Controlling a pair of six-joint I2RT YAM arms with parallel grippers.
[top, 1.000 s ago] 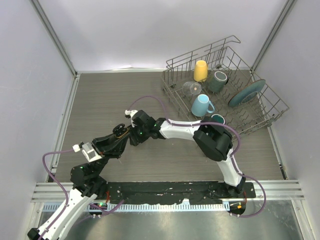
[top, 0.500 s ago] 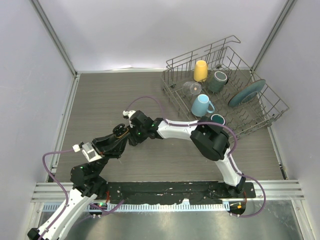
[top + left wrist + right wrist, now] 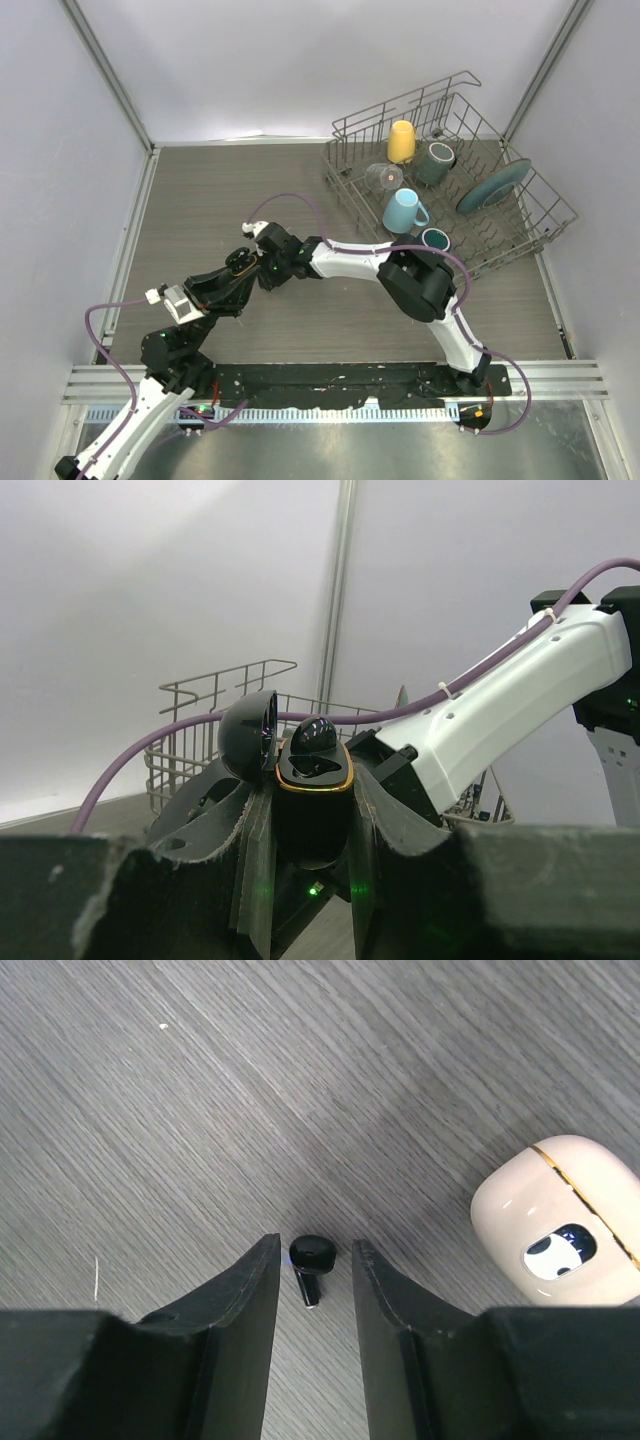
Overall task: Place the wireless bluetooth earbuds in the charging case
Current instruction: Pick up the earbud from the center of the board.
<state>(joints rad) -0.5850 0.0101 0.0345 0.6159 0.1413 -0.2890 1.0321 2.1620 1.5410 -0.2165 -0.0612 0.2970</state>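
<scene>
While the right arm reaches low across the wood-grain table (image 3: 200, 190) toward the left side, its right gripper (image 3: 315, 1247) sits straight over a single black earbud (image 3: 309, 1255) lying on the boards. The two dark fingers (image 3: 255, 1290) stand close together, one on each side of the earbud's rounded head, with a thin sliver of table showing on both sides, so they are narrowly parted and not pinching it. The earbud's short stem points back toward the wrist. Off to the right in that wrist view, apart from the earbud, a cream case (image 3: 560, 1222) rests on the table with its lid down, a gold seam running round it and a dark oval mark on its front. The left gripper (image 3: 310, 780) is raised off the table and clamped on a black case (image 3: 312, 830), which stands upright between its fingers, gold rim on top and its lid (image 3: 250, 735) swung open to the left. A glossy dark rounded piece (image 3: 316, 737) sits in the case's top; it may be an earbud, but I cannot tell for sure. From above, the left gripper (image 3: 238, 266) and the right gripper (image 3: 263, 240) are just beside each other near the middle of the table. A wire dish rack (image 3: 540, 215) stands well apart at the far right, holding a blue mug (image 3: 402, 211) and a yellow cup (image 3: 401, 141) among other dishes.
</scene>
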